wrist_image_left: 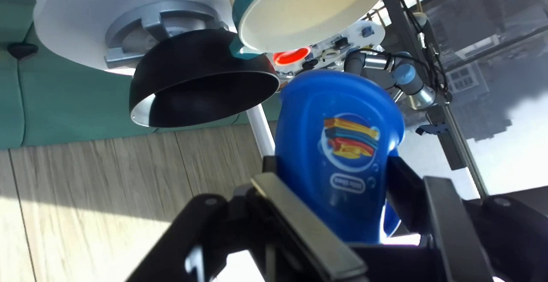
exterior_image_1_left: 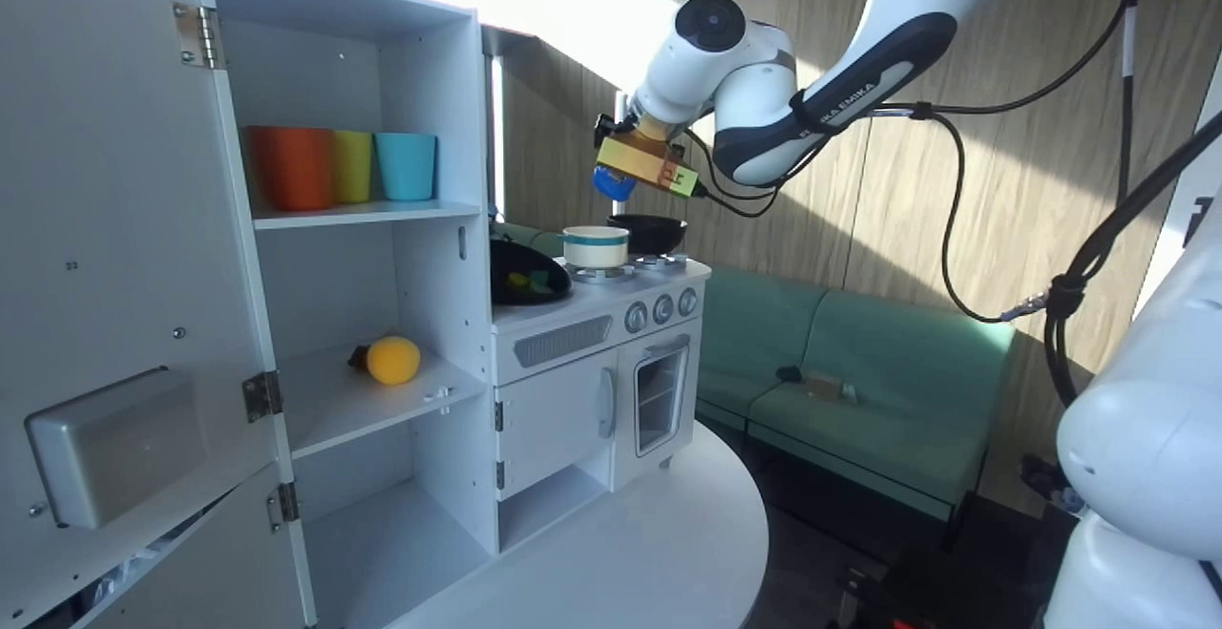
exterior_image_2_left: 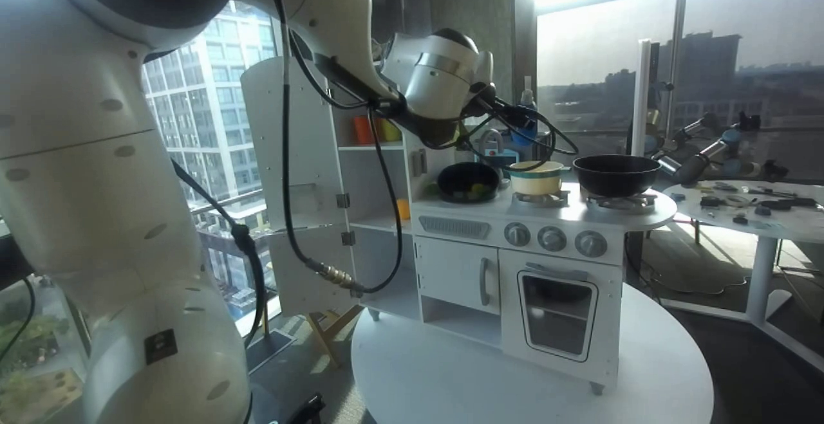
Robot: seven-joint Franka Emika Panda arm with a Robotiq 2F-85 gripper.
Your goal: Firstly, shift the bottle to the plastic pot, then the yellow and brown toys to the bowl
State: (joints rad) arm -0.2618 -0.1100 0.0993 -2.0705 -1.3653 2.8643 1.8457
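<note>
My gripper [wrist_image_left: 333, 166] is shut on the blue bottle [wrist_image_left: 338, 141]; its cap is hidden. In both exterior views, the bottle [exterior_image_1_left: 613, 183] [exterior_image_2_left: 524, 134] hangs above the stove, over or near the pale pot [exterior_image_1_left: 595, 252] with its teal band. The pot [wrist_image_left: 317, 12] is at the top of the wrist view, apart from the bottle. A shallow black bowl [exterior_image_1_left: 525, 276] sits left of the pot, with yellow-green patches showing in it [exterior_image_2_left: 468, 183]. The yellow toy [exterior_image_1_left: 393, 361] lies on a cabinet shelf, partly in front of the dark brown toy [exterior_image_1_left: 359, 357].
A deeper black pan [exterior_image_2_left: 617, 176] stands on the burner beside the pot. Orange [exterior_image_1_left: 291, 169], yellow [exterior_image_1_left: 351, 166] and teal [exterior_image_1_left: 406, 166] cups stand on the upper shelf. The cabinet door [exterior_image_1_left: 105, 228] is open. A faucet [exterior_image_2_left: 493, 138] stands behind the counter. Cables loop around the arm.
</note>
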